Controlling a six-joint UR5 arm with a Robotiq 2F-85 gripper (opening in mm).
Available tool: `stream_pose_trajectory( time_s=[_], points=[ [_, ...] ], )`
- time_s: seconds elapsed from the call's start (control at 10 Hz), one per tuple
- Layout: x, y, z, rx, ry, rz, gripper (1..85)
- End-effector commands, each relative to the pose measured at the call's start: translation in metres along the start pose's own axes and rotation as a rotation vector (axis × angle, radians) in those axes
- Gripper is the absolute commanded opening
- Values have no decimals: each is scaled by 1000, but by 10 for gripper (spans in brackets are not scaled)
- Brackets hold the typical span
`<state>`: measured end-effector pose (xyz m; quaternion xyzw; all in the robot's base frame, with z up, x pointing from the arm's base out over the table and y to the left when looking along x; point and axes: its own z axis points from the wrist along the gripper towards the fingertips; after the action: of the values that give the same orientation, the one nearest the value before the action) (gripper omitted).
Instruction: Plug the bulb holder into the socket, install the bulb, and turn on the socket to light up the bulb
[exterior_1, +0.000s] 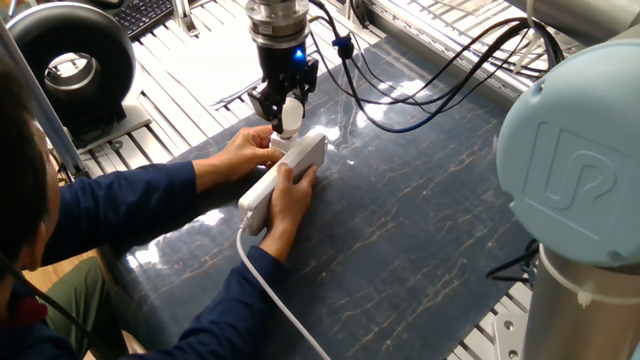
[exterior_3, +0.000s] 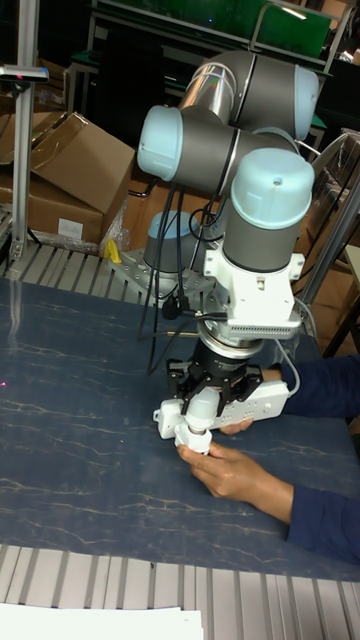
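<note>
The socket (exterior_1: 306, 155) is held at an angle above the dark mat, steadied by a person's two hands; its white cable (exterior_1: 268, 288) trails toward the front. In the tall fixed view the socket (exterior_3: 264, 396) sits behind the gripper. My gripper (exterior_1: 287, 114) hangs over the socket's far end, shut on the white bulb (exterior_1: 291, 110), which points base down. Right under the bulb (exterior_3: 201, 406) sits the small white bulb holder (exterior_3: 190, 436), pinched by the person's fingers against the socket's end. In the fixed view the bulb holder (exterior_1: 277, 143) is mostly hidden. I cannot tell whether the bulb's base is inside the holder.
The person's arms in blue sleeves (exterior_1: 130, 200) reach in from the left. Black cables (exterior_1: 420, 95) loop behind the gripper. A black round device (exterior_1: 70, 60) stands at the back left. The arm's pale blue joint (exterior_1: 575, 170) fills the right foreground. Cardboard boxes (exterior_3: 70, 165) stand behind the table.
</note>
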<state>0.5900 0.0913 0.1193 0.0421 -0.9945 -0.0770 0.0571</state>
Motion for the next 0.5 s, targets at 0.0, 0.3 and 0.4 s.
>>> stream_pose_trajectory(
  time_s=[0.0, 0.3, 0.4],
  points=[
    [-4, 2, 0, -20, -1, 55, 10],
    [-5, 2, -3, -15, 13, 106, 10],
    [-7, -1, -5, -14, 18, 114, 10]
  ],
)
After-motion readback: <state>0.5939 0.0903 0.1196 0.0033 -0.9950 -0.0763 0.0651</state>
